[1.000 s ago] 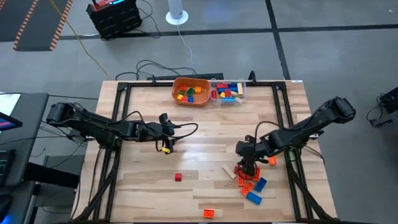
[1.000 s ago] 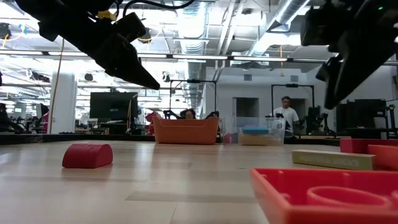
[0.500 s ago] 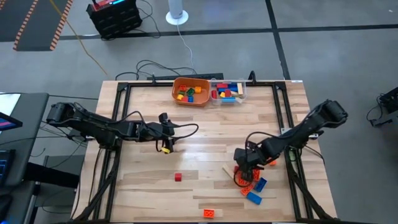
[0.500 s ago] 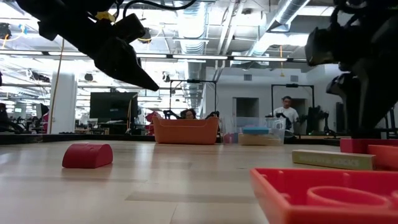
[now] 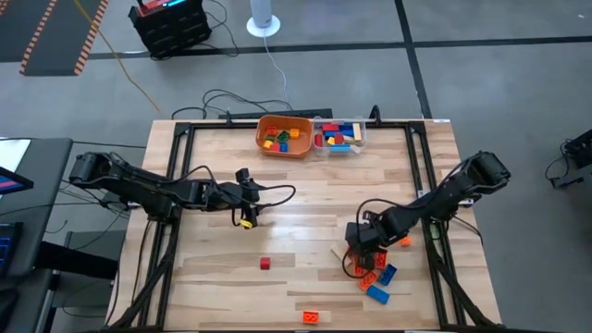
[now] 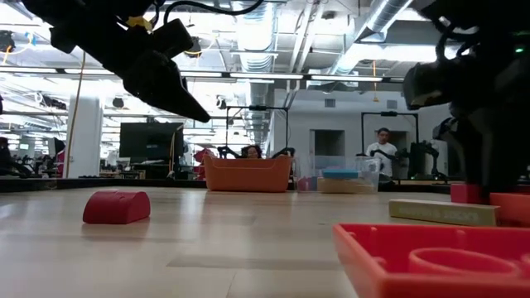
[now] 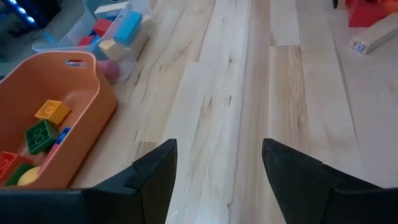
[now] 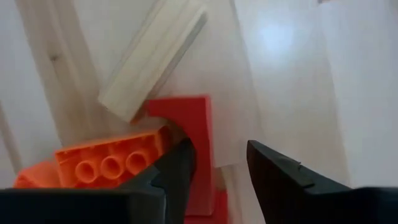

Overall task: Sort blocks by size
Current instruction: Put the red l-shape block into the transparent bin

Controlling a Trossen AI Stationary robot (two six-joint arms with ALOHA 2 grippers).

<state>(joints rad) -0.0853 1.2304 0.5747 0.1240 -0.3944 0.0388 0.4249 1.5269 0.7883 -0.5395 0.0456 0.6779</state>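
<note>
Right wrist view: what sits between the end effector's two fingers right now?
A red block lies in the gap, next to an orange studded block and just below a tan wooden block. The right end effector straddles it, still closing.

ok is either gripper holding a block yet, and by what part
Not clearly. The right gripper straddles a red block in the pile, jaws not visibly closed on it. The left gripper is open and empty.

An open-plan robotics lab: exposed silver ceiling ducts (image 6: pixel 257 33) and strip lights at the frame's top, dark monitors (image 6: pixel 149 141) at left, grey concrete floor (image 5: pixel 499 92) around the pale wooden worktop (image 5: pixel 305 203).
</note>
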